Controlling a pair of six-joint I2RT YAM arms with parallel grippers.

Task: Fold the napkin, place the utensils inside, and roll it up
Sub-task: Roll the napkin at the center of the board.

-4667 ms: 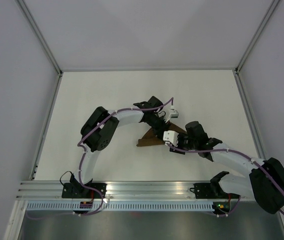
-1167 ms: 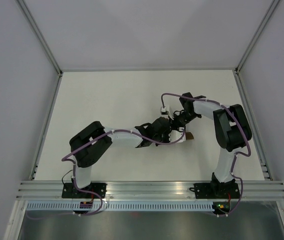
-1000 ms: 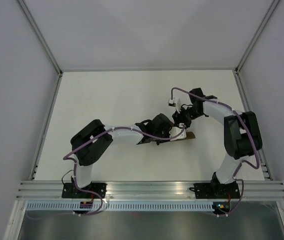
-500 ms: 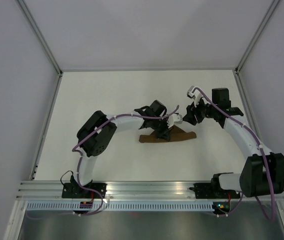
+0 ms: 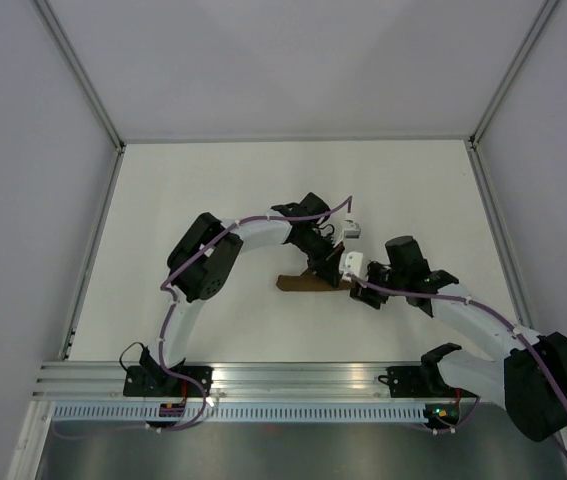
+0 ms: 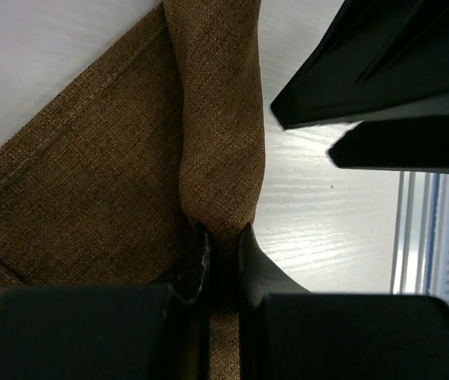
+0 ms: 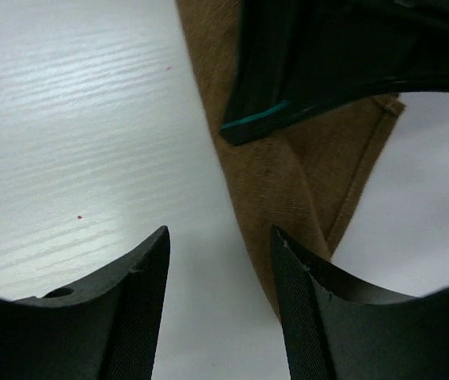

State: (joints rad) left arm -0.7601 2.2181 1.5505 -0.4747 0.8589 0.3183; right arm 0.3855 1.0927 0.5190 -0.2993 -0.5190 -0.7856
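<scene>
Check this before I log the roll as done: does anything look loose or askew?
Yes. The napkin is a lopsided bundle, not a tidy roll: the left gripper pinches a raised fold, while a flat hemmed flap splays out beside it.

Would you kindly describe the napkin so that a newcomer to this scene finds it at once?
Start at the white table and look near its middle. There lies the napkin, a narrow bundle of brown cloth, pinched at a fold by the left gripper. It is the only brown thing there, and the only soft one.
</scene>
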